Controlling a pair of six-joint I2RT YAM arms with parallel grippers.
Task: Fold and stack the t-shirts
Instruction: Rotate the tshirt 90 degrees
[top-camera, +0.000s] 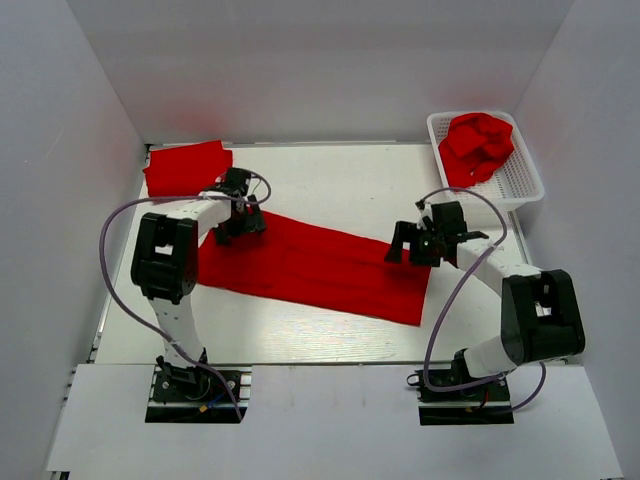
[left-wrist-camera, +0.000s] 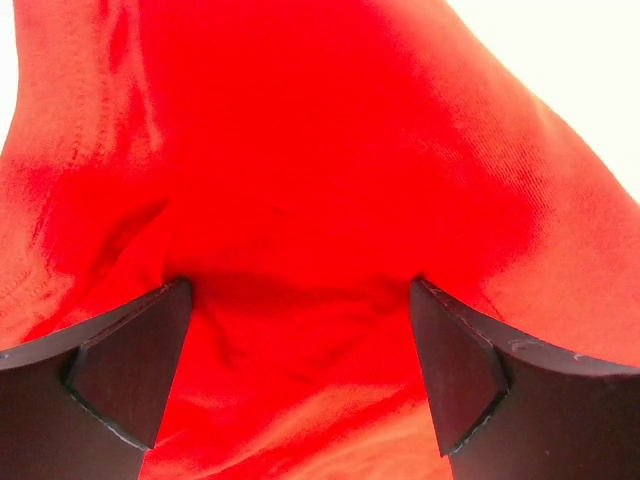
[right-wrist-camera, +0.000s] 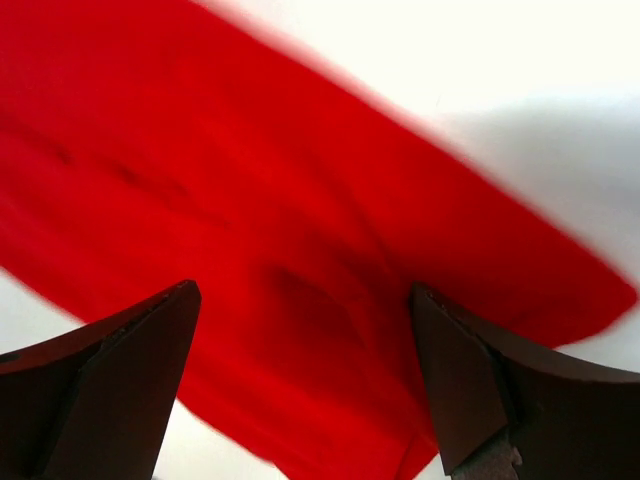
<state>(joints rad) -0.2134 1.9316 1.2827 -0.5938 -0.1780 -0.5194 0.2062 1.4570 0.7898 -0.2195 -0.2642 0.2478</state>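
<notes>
A long t-shirt (top-camera: 320, 268) lies across the surface (top-camera: 340, 185). The left pincer (top-camera: 240, 228), spread, is over its 10 o'clock end; the right pincer (top-camera: 402, 246), spread, over its 3 o'clock end. A folded t-shirt (top-camera: 185, 168) lies at 10 o'clock, crumpled t-shirts (top-camera: 478, 140) in a basket (top-camera: 518, 182) at 2.

No legible txt, labels, brand marks, nos. or signs in any view. The t-shirts (top-camera: 310, 265) and the basket (top-camera: 527, 178) carry no readable marking; arm housings too small to resolve any lettering.
</notes>
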